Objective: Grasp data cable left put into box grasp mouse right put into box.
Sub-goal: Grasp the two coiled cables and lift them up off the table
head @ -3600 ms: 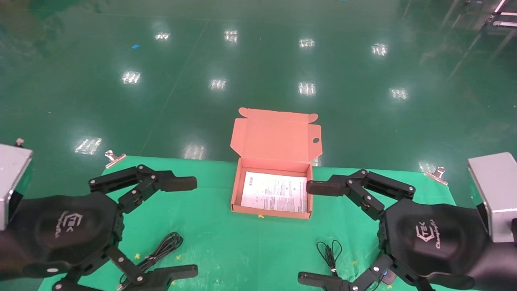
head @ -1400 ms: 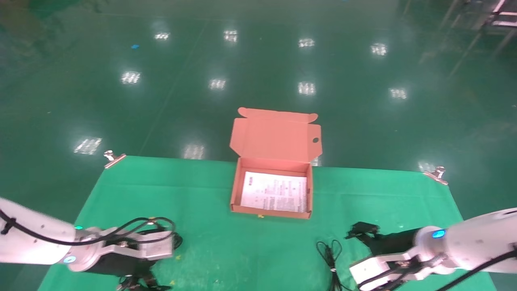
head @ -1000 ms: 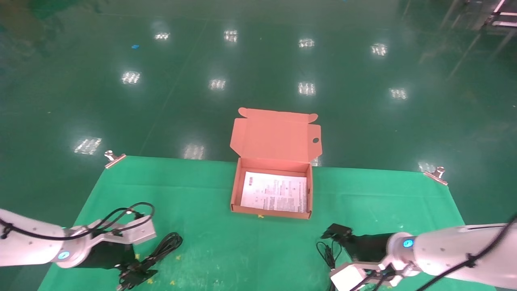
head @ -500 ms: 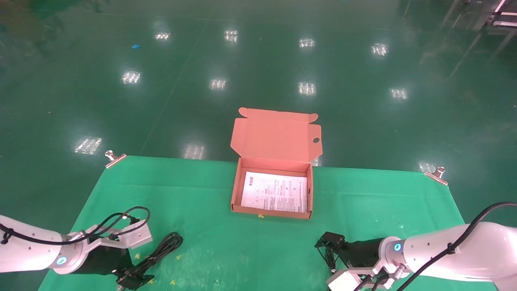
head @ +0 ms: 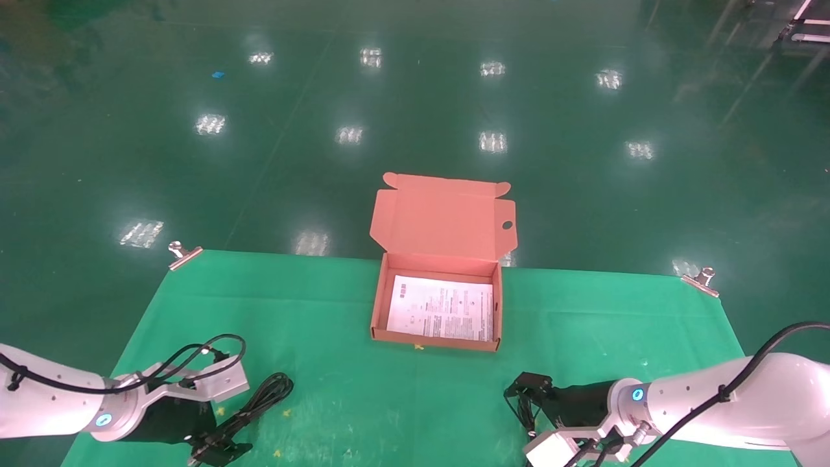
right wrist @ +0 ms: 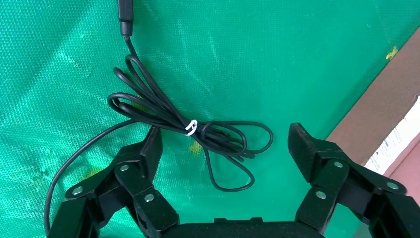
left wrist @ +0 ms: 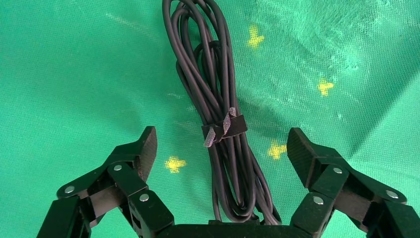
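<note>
The data cable [head: 259, 399] lies on the green cloth at the front left, a thick black bundle held by a strap; it also shows in the left wrist view [left wrist: 218, 99]. My left gripper [head: 217, 447] [left wrist: 223, 148] is open and low, with one finger on each side of the bundle's near end. The orange-brown box [head: 382, 305] stands open at the middle, with a white sheet inside. My right gripper [head: 528, 389] [right wrist: 225, 144] is open over the mouse's thin black cord [right wrist: 188, 129] at the front right. The mouse itself is hidden.
The green cloth [head: 324, 305] covers the table, held by metal clips at the far left [head: 183, 251] and far right [head: 700, 280] corners. The cord's plug [right wrist: 126, 17] lies on the cloth. A corner of the box [right wrist: 381, 114] is close to the right gripper.
Both arms have come down from in front of the head camera to the table's front. The left gripper has settled around the cable's end, the right over the mouse cord. Both stay open.
</note>
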